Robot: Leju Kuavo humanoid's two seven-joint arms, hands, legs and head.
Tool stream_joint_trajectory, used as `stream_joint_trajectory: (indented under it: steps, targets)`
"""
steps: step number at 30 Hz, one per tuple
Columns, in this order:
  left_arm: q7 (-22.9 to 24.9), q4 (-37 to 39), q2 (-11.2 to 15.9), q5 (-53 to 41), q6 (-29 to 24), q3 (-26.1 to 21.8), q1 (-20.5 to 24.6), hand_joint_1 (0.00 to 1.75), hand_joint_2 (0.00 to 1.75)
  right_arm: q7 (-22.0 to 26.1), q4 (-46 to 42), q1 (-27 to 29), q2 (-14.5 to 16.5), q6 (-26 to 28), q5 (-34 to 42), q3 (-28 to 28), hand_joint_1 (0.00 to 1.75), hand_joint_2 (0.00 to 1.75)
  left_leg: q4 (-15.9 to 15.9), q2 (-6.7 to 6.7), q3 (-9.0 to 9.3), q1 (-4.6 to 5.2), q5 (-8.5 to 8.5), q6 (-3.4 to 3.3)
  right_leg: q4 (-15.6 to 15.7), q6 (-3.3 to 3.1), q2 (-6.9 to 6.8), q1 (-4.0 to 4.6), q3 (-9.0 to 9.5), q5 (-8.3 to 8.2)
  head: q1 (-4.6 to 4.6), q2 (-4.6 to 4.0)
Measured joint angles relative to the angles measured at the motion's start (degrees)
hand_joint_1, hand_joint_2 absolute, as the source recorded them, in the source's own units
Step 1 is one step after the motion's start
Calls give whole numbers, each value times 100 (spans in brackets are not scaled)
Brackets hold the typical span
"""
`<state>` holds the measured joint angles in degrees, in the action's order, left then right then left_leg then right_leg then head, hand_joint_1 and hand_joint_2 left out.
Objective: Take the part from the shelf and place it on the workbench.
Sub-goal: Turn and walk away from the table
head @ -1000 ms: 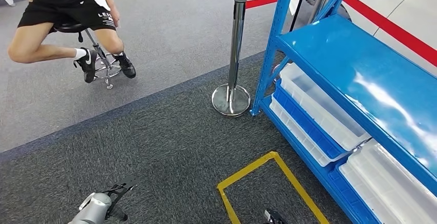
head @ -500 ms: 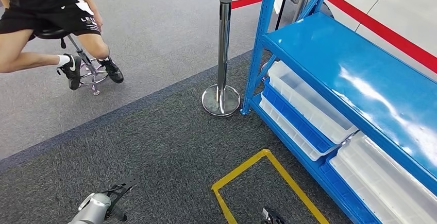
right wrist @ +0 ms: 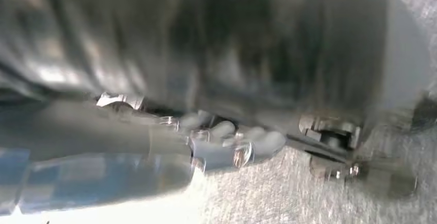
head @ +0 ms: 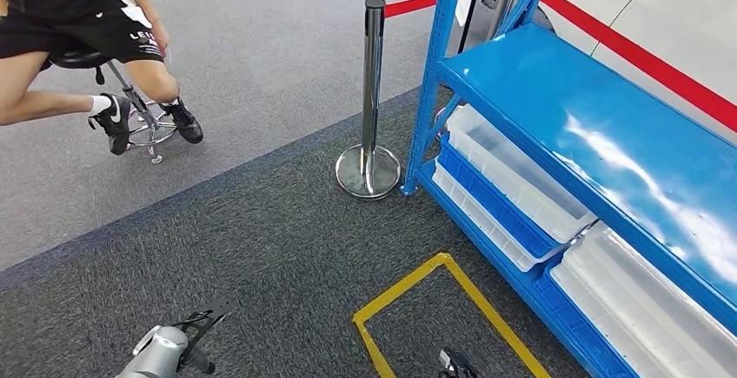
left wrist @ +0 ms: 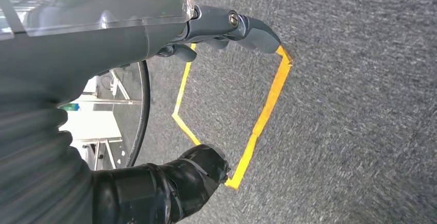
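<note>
Shelf (head: 600, 117) blue, white bins (head: 513, 174); left hand (left wrist: 170, 183) empty, spread; right hand (right wrist: 227, 141) unclear.

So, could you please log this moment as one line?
phase: approaching shelf | left hand: empty | right hand: unclear | part: unseen | floor: yellow tape square

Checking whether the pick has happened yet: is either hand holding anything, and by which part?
The left hand holds nothing; its fingers are apart over the grey carpet. The right hand is too blurred to tell.
</note>
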<state>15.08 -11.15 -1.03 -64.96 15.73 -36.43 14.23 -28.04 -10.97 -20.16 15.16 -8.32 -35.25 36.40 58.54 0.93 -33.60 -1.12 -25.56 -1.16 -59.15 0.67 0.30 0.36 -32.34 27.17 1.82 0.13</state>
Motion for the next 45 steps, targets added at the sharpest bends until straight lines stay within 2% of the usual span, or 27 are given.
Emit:
stream_joint_trajectory:
  steps: [4, 6, 8, 9, 10, 11, 14, 16, 18, 20, 23, 24, 25, 26, 27, 28, 30, 32, 34, 35, 36, 38, 40, 41, 42, 44, 45]
  targets:
    - [0, 0, -6, 0, 4, 2, 5, 0, 175, 0, 4, 21, 66, 3, 16, 2, 0, 0, 84, -3, -49, 4, -60, 119, 65, -183, 11, 4, 7, -10, 14, 0]
    - [0, 0, -5, 0, 2, 2, 4, 0, 175, 0, 5, 24, 74, 4, 23, 2, 0, 0, 560, -26, -263, -7, -346, 154, 97, -264, 24, -7, 18, -39, 31, 0]
    - [0, 0, -3, 0, 1, 2, -4, 0, 175, 0, 6, 30, 84, 4, 27, 2, 0, 0, 1344, -39, -627, -6, -685, 169, 92, -295, 61, 9, 8, -44, 45, 0]
    - [0, 0, -3, 0, 1, 2, -12, 0, 175, 0, 6, 35, 88, 4, 27, 2, 0, 0, 1611, -40, -757, -6, -746, 168, 85, -301, 89, 19, 5, -42, 45, 0]
    - [0, 0, -3, 0, 1, 2, -19, 0, 175, 0, 6, 38, 89, 4, 28, 2, 0, 0, 1676, -44, -794, -5, -701, 157, 74, -304, 125, 28, 4, -40, 45, 0]
    - [0, 0, -3, 0, 1, 2, -24, 0, 175, 0, 6, 40, 90, 4, 28, 2, 0, 0, 1491, -58, -711, -2, -543, 136, 63, -306, 170, 35, 6, -36, 45, 0]
    - [-1, 0, 14, 1, 1, 3, -22, 0, 175, 0, 7, 36, 115, 4, 28, 2, 0, 0, 338, -259, -163, 16, -40, 34, 34, -288, 318, 46, -4, -25, 37, 0]
    - [1, 0, 23, 1, 1, 4, -18, 0, 175, 0, 8, 32, 130, 4, 28, 2, 0, 0, 46, -336, -28, 37, -14, 5, 28, -237, 402, 26, -45, -38, 36, 0]
    - [3, 0, 20, 0, 1, 4, -1, 0, 175, 0, 8, 28, 129, 4, 28, 2, 0, 0, -17, -258, -8, 34, 11, -11, 37, -167, 460, 8, -65, -46, 43, 0]
    - [2, 0, 14, 0, -1, 5, 15, 0, 175, 0, 7, 20, 126, 5, 27, 2, 0, 0, -111, -170, 38, 2, 48, -53, -102, -98, 343, 28, -120, 70, 28, 0]
    - [0, 0, 11, 0, -1, 6, 3, 0, 175, 0, 5, -5, 119, 6, 26, 2, 0, 0, -156, -24, 63, -6, 59, -89, -1082, -29, 90, 18, -574, 589, -1, 0]
    - [0, 0, 11, 0, 0, 6, -4, 0, 175, 0, 4, -16, 114, 6, 27, 2, 0, 0, -154, 31, 62, -5, 53, -88, -1432, -13, 60, 4, -740, 714, -1, 0]
    - [0, 0, 10, 0, 0, 6, -9, 0, 175, 0, 3, -26, 110, 6, 27, 2, 0, 0, -152, 84, 67, -7, 46, -84, -1603, 2, 43, -10, -819, 729, -1, 0]
    - [0, 0, 8, 0, 1, 6, -11, 0, 175, 0, 2, -28, 106, 7, 26, 2, 0, 0, -151, 129, 77, -10, 38, -78, -1541, 15, 26, -26, -782, 624, -1, 0]
    - [0, 0, 5, 0, 1, 6, -10, 0, 175, 0, 2, -27, 102, 8, 25, 2, 0, 0, -147, 171, 94, -14, 26, -67, -1258, 24, -10, -40, -640, 425, -1, 0]
    - [0, 0, 2, 0, 1, 6, -9, 0, 175, 0, 2, -19, 97, 8, 24, 2, 0, 0, -142, 209, 113, -14, 9, -50, -823, 23, -96, -49, -428, 198, -3, 0]
    - [0, 0, 1, 0, 1, 6, -9, 0, 175, 0, 3, -5, 97, 6, 26, 2, 0, 0, -114, 280, 129, 12, -25, 1, -106, -17, -290, -23, -103, -57, 2, 0]
    - [0, 0, 1, 0, 1, 6, -5, 0, 175, 0, 5, 16, 106, 3, 29, 2, 0, 0, -98, 360, 124, 44, -40, 57, 79, -83, -331, 10, -54, -60, 19, 0]
    - [0, 0, -4, 0, 1, 6, 8, 0, 175, 0, 5, 33, 110, 3, 30, 3, 0, 0, -78, 415, 133, 36, -73, 114, 102, -158, -229, -2, -60, -79, 29, 0]
    - [0, 0, -5, 0, 1, 7, 11, 0, 175, 0, 5, 33, 111, 4, 30, 4, 0, 0, 9, 357, 107, 23, -145, 141, 121, -196, -180, -13, -48, -93, 33, 0]
    - [-1, 0, -6, 0, 1, 7, 12, 0, 175, 0, 5, 31, 113, 4, 30, 4, 0, 0, 210, 256, 24, 11, -277, 163, 140, -232, -132, -27, -34, -107, 44, 0]
    - [0, 0, -4, 0, 0, 8, 2, 0, 175, 0, 6, 27, 120, 3, 30, 5, 0, 0, 924, 27, -311, 0, -635, 185, 149, -275, -35, -35, -24, -115, 69, 0]
    - [3, 0, -1, 0, 1, 8, -15, 0, 175, 0, 6, 33, 125, 3, 30, 6, 0, 0, 1551, -41, -642, 1, -811, 188, 139, -292, 82, -19, -20, -111, 79, 0]
    - [5, 0, 1, 0, 1, 8, -23, 0, 175, 0, 6, 36, 125, 3, 30, 6, 0, 0, 1571, -51, -678, 1, -728, 177, 129, -296, 147, -11, -14, -105, 79, 0]
    - [6, 0, 2, 0, 1, 8, -26, 0, 175, 0, 6, 38, 126, 3, 30, 6, 0, 0, 1365, -65, -606, 1, -542, 158, 117, -297, 214, -5, -4, -96, 79, 0]
    - [7, 0, 8, 0, 0, 8, -23, 0, 175, 0, 7, 37, 134, 3, 30, 6, 0, 0, 597, -207, -277, 3, -116, 107, 81, -277, 334, 0, 3, -66, 77, 0]
    - [5, 0, 13, 0, -1, 8, -19, 0, 175, 0, 7, 34, 141, 3, 30, 6, 0, 0, 282, -290, -140, 4, -10, 87, 56, -256, 386, 2, -14, -53, 77, 0]
